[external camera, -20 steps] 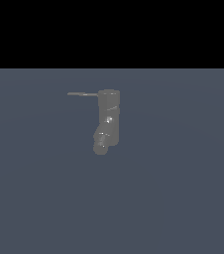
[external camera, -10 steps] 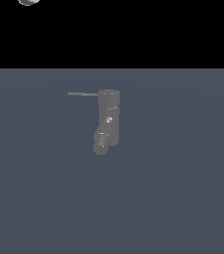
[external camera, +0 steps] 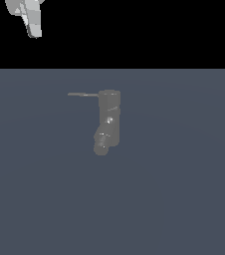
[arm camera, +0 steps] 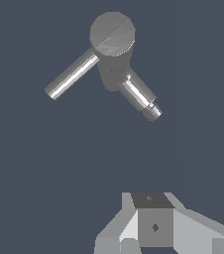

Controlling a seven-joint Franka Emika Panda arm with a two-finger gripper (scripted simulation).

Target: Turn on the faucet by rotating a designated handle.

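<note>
The faucet (external camera: 109,117) is a dull-grey upright cylinder standing on the flat blue-grey floor. Its stubby spout (external camera: 101,145) angles out at the lower end. The handle (external camera: 83,94) is a thin grey rod pointing from the cylinder's top toward the exterior view's left. My gripper (external camera: 33,30) hangs high at the upper left, far above the handle and apart from it. In the wrist view I look down on the faucet's round top (arm camera: 112,33), with the handle (arm camera: 72,75) and the spout (arm camera: 140,97) on opposite sides. The gripper (arm camera: 153,227) shows only partly, and its jaws are unclear.
The blue-grey floor (external camera: 184,199) stretches all around the faucet. Nothing else stands on it in view.
My gripper has come down into the exterior view at the upper left, showing more of itself in each frame. The faucet and handle have not moved.
</note>
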